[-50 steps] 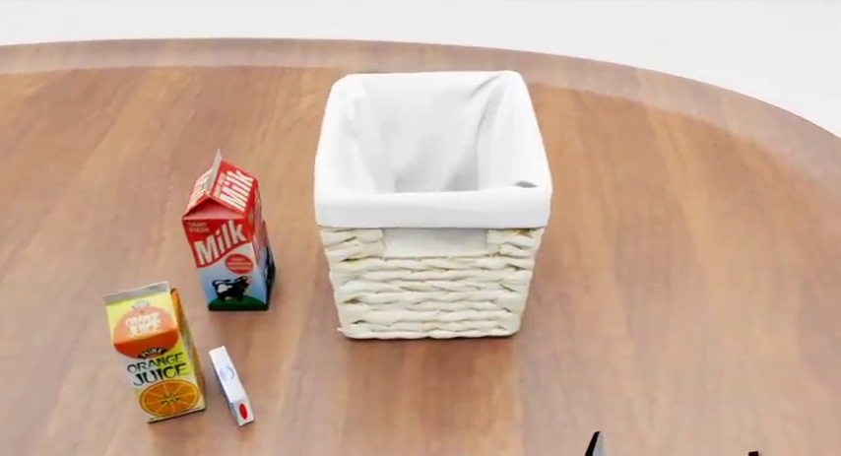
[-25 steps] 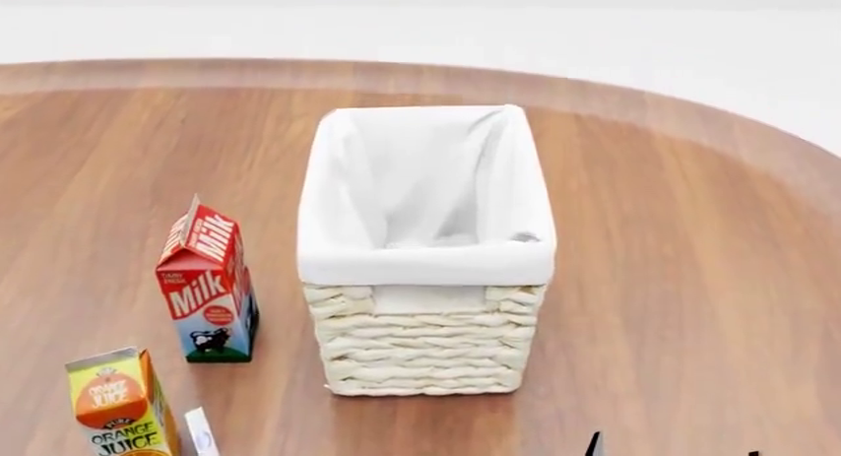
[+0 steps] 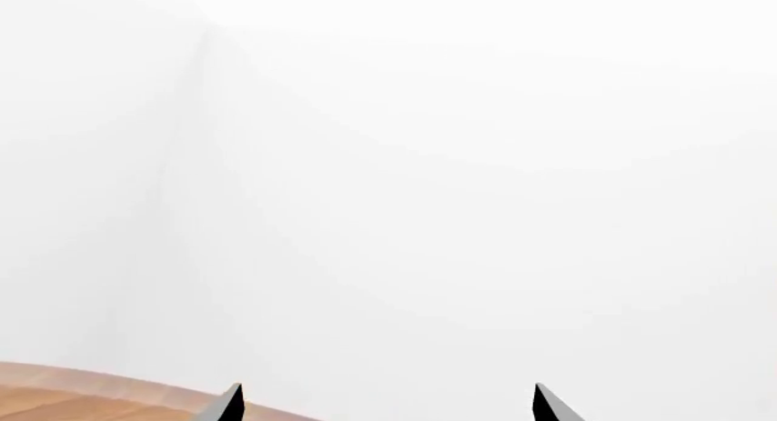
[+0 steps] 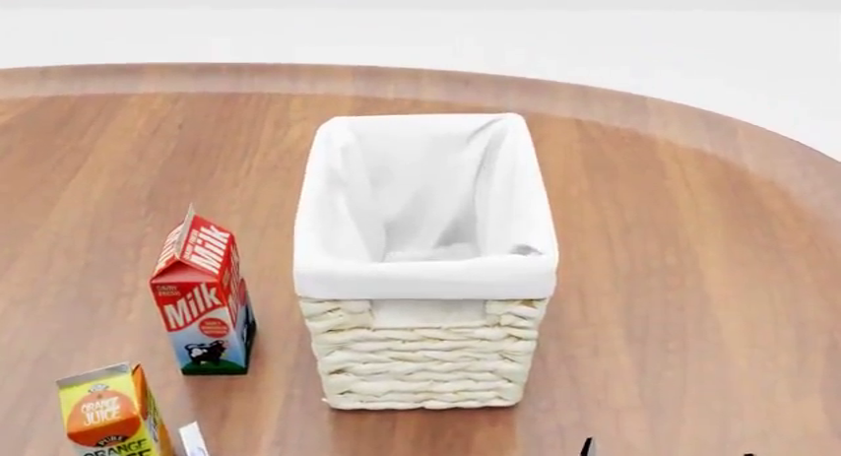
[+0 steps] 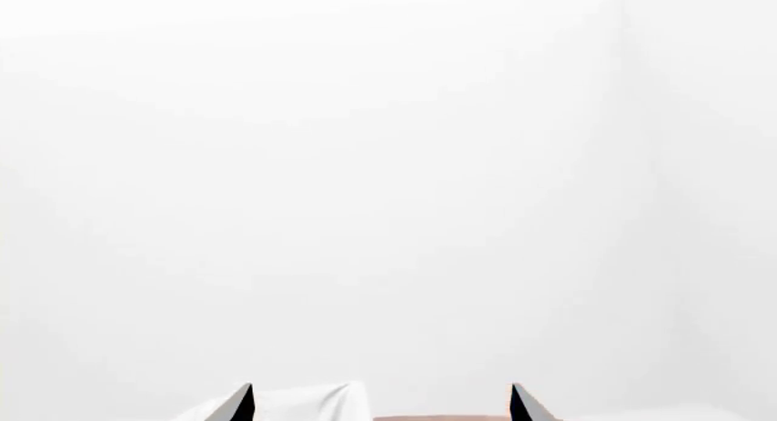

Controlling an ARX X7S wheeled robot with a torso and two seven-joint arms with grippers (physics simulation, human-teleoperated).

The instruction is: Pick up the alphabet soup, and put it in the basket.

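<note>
The alphabet soup is not in any view. The basket (image 4: pixel 423 353), cream wicker with a white cloth lining over its rim, stands upright in the middle of the round wooden table (image 4: pixel 683 279) in the head view. Its lining is bare inside. My right gripper (image 5: pixel 382 405) is open and empty, pointing over the table, with the basket's cloth (image 5: pixel 304 403) between its tips. Only its fingertips (image 4: pixel 589 447) show at the head view's bottom edge. My left gripper (image 3: pixel 386 405) is open and empty, facing the white wall above the table's edge (image 3: pixel 73 394). It is not in the head view.
A milk carton (image 4: pixel 200 298) stands left of the basket. An orange juice carton (image 4: pixel 108 417) and a small white box (image 4: pixel 193 441) are at the bottom left, cut by the frame. The table's far curved edge (image 4: pixel 631 97) meets white floor.
The head view has shifted: the basket and cartons sit lower in the picture, and the juice carton and small box are now cut off at the bottom. The right fingertips show less.
</note>
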